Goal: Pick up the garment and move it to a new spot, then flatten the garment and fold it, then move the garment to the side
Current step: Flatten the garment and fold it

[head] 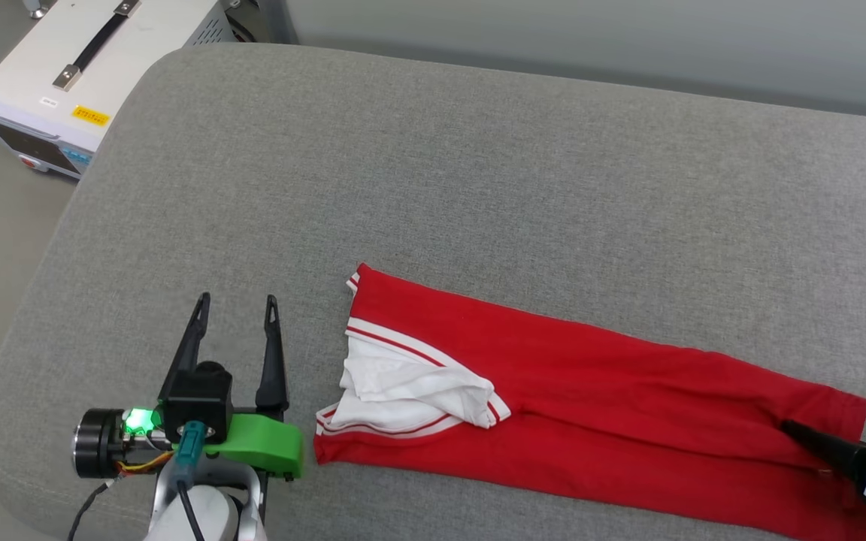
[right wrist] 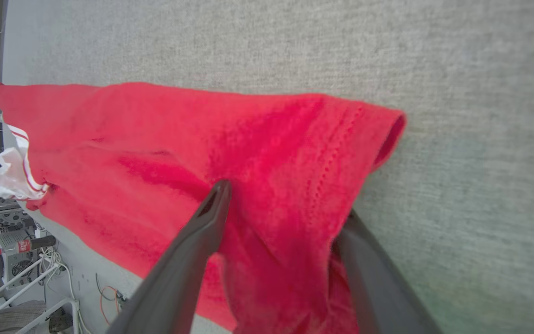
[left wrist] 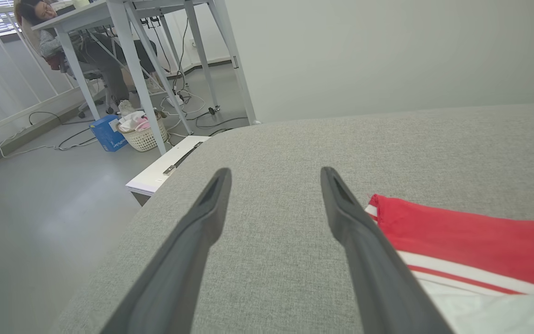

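Observation:
The garment [head: 628,391] lies on the grey cushion [head: 478,165] as a long red strip folded lengthwise, with white sleeves [head: 403,383] and red-white trim bunched at its left end. No lettering shows on it. My left gripper [head: 237,300] stands open just left of that end, over bare cushion, touching nothing. In the left wrist view the left gripper [left wrist: 275,172] has the garment [left wrist: 457,232] beside its right finger. My right gripper [head: 797,436] is at the hem end. In the right wrist view the right gripper [right wrist: 285,199] has its jaws wide, one finger over the garment [right wrist: 155,139], the other partly hidden by the cloth.
A white equipment box [head: 65,68] with a black handle stands on the floor off the cushion's far-left corner. In the left wrist view a desk, a seated person, a wicker basket [left wrist: 142,134] and a blue box [left wrist: 107,132] lie beyond. A grey wall runs behind the cushion.

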{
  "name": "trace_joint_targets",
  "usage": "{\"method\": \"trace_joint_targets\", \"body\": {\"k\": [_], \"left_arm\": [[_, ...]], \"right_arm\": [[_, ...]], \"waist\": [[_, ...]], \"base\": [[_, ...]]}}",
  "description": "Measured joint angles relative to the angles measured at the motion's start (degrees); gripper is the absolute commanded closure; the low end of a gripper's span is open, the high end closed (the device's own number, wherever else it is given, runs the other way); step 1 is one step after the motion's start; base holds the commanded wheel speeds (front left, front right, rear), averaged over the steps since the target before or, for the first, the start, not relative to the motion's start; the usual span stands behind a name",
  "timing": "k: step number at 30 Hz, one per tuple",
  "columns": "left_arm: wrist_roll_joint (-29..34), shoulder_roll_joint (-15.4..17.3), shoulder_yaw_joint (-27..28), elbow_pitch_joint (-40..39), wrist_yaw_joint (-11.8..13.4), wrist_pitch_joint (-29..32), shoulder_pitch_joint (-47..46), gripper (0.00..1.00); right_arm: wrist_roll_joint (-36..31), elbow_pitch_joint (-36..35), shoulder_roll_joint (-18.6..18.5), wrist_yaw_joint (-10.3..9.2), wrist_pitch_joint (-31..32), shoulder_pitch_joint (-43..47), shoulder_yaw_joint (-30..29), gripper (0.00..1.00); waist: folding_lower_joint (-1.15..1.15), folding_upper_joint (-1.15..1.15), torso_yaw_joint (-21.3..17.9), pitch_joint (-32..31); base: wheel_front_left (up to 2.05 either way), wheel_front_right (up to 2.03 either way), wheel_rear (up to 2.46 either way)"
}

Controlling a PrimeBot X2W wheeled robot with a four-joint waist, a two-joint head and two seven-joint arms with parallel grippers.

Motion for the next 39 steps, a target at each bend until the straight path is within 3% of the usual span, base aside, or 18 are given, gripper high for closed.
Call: {"method": "trace_joint_targets", "body": {"k": [6, 7, 8, 9, 20, 30, 39], "left_arm": [[4.28, -4.59, 3.97, -0.25, -3.45, 0.0, 2.07, 0.0], [4.91, -5.17, 4.66, -0.19, -3.97, 0.0, 2.49, 0.0], [5.53, -5.66, 5.28, -0.09, -4.54, 0.0, 2.9, 0.0], [6.2, -6.14, 5.84, -0.03, -5.05, 0.0, 3.32, 0.0], [11.67, -8.29, 7.81, 0.52, -9.83, 0.0, 5.79, 0.0], [13.68, -8.8, 8.88, 0.47, -11.31, 0.0, 7.88, 0.0], [13.84, -8.99, 10.0, 0.52, -11.82, 0.0, 9.99, 0.0]], "right_arm": [[-1.04, 1.49, 0.24, 0.0, -0.66, -0.99, 3.11, 0.0], [-1.1, 1.83, 0.1, 0.01, -0.71, -1.05, 3.72, 0.11], [-1.32, 2.27, -0.04, 0.01, -1.2, -1.11, 4.15, 0.71], [-1.42, 2.74, -0.13, 0.01, -1.7, -1.21, 4.49, 1.0], [-0.94, 5.21, -2.26, 0.08, -5.71, -1.34, 6.3, 1.0], [-0.56, 6.94, -11.38, 0.02, -7.71, 0.6, 3.19, 1.0], [3.99, -4.28, -11.79, 0.01, -5.03, 3.39, 2.49, 1.0]], "waist": [[0.0, 0.0, 0.1, -0.36], [0.0, 0.0, 0.06, -0.46], [0.0, 0.0, 0.0, -0.58], [0.0, 0.0, -0.07, -0.72], [0.0, 0.0, -1.58, -3.23], [0.0, 0.0, -3.33, -5.94], [0.0, 0.0, -4.5, -8.25]], "base": [[0.0, 0.0, 0.0], [0.0, 0.0, 0.0], [0.0, 0.0, 0.0], [0.0, 0.0, 0.0], [0.0, 0.0, 0.0], [0.0, 0.0, 0.0], [0.0, 0.0, 0.0]]}}
